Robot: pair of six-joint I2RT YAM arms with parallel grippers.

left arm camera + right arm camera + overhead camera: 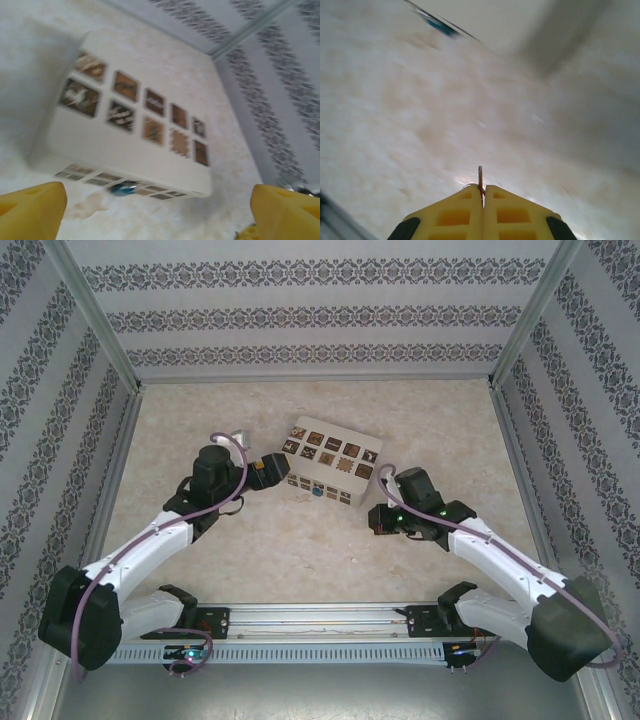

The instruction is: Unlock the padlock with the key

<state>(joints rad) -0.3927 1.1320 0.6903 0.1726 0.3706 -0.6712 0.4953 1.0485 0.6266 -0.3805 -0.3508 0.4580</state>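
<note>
Key [480,175] mostly hidden, clamped in right claw [483,190]; left claw [158,201] apart; padlock [122,188] blurred at cream box [125,150] edge.

White arms [150,540] w/ blk joints [215,475], purple cables [228,436]; yellow gripper fingers [455,215], blk corners.

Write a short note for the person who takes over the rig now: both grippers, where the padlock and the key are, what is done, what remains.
Left gripper: open, empty, facing the cream box.
Right gripper: shut on the key, apart from the padlock.
Padlock: hanging on the box's near side, no gripper on it.
Done: key picked up.
Left: bring key to padlock, insert, turn.
</note>
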